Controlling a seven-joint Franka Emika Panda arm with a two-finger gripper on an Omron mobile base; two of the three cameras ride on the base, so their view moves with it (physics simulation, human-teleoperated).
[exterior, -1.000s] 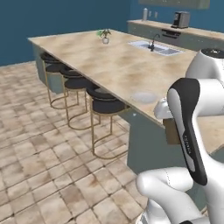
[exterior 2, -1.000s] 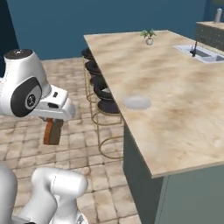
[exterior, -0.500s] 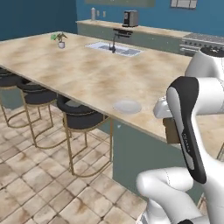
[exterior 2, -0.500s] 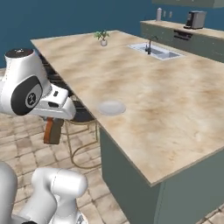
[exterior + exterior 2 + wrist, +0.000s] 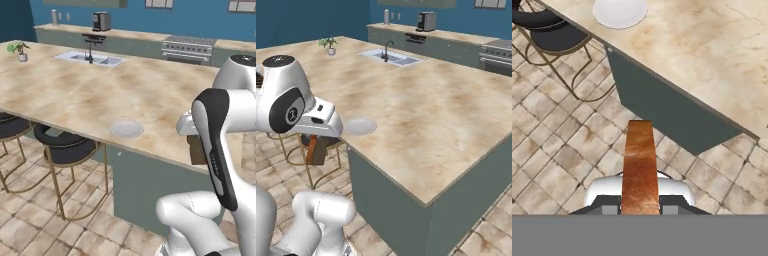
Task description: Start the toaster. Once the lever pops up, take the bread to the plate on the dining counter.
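Marble in beige with brown veins covers the dining counter (image 5: 150, 95), a big slab on a grey-green base. The plate (image 5: 126, 128) sits close to the near long edge, with bare stone all around it and a wide open stretch running back toward the sink (image 5: 90, 58). Below that edge, just left of the plate, black stools (image 5: 65, 147) on thin gold legs are tucked partly under the overhang.

From the hand view, the gripper (image 5: 641, 202) is clamped on the bread (image 5: 640, 167), the slice standing edge-on between the two fingers and pointing at the counter's dark side panel. It hangs off the counter, over the tiled floor (image 5: 557, 145), short of the near corner and lower than the countertop. In the right base view the bread (image 5: 316, 149) shows beneath the arm's white wrist, in front of a stool (image 5: 321, 141).

A small potted plant (image 5: 19, 50) stands at the far left of the slab, well apart from the plate.
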